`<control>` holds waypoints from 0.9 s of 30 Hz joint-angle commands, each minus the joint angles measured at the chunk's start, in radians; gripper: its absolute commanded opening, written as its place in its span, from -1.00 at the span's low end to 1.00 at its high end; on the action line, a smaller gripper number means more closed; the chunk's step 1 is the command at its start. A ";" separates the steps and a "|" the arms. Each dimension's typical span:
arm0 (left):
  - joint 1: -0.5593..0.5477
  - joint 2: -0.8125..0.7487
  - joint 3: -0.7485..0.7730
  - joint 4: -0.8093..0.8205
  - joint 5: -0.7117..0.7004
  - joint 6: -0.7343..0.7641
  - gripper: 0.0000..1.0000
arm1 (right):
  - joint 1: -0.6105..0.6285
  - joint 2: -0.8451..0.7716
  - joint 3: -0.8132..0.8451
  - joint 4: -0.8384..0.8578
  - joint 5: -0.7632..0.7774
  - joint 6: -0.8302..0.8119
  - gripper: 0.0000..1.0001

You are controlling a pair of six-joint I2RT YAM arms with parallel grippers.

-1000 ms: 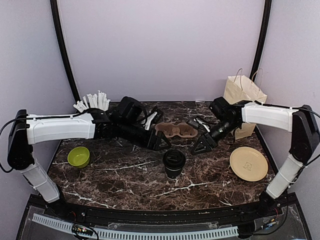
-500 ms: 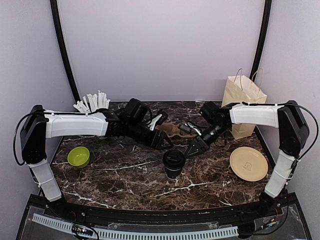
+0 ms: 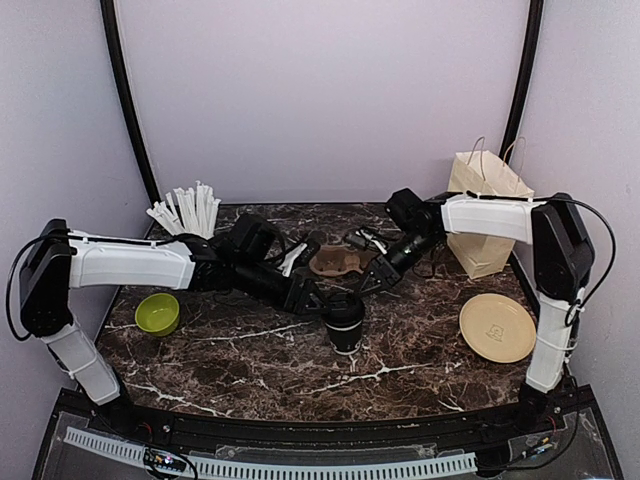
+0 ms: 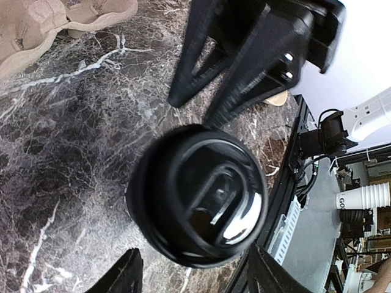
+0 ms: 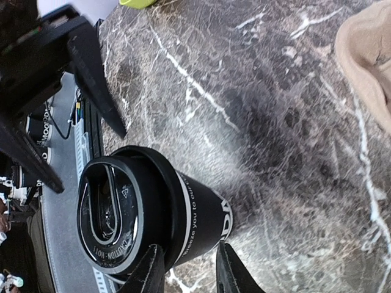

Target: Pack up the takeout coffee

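The takeout coffee, a black-sleeved cup with a round black lid, stands on the marble table, near the middle. My left gripper is open just left of the cup. In the left wrist view the lid sits just beyond the gap between my spread fingers. My right gripper is open just behind and right of the cup. The right wrist view shows the cup close in front of my fingertips, not gripped. Each wrist view also shows the other gripper beyond the cup.
A brown pulp cup carrier lies behind the cup between the two grippers. A tan paper bag stands at the back right, with a tan plate in front of it. A lime-green bowl and a cup of white straws are at the left.
Both grippers have closed in on the cup: the left one moved nearer, the right one moved left. The cup has tipped slightly.
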 commanded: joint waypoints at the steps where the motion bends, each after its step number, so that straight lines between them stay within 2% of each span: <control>1: -0.004 -0.079 -0.037 0.041 0.028 -0.041 0.20 | -0.003 0.036 0.075 -0.031 0.032 0.008 -0.44; 7: -0.002 -0.148 -0.040 0.001 -0.062 -0.016 0.21 | -0.064 -0.008 0.090 -0.040 0.039 0.007 -0.38; 11: 0.000 -0.113 -0.011 -0.009 -0.090 -0.008 0.24 | -0.096 -0.070 0.029 -0.051 0.054 -0.006 -0.35; 16: 0.000 -0.050 0.005 0.021 -0.084 -0.082 0.24 | -0.116 -0.212 -0.144 -0.049 0.086 -0.015 -0.29; 20: -0.001 -0.017 0.016 0.016 -0.093 -0.155 0.19 | -0.120 -0.295 -0.312 0.033 0.036 0.026 -0.20; 23: -0.001 -0.013 0.012 0.005 -0.076 -0.202 0.13 | -0.119 -0.296 -0.361 0.063 -0.025 0.035 -0.17; 27: 0.000 -0.074 -0.055 0.043 -0.079 -0.237 0.18 | -0.118 -0.236 -0.312 0.052 -0.065 0.023 -0.18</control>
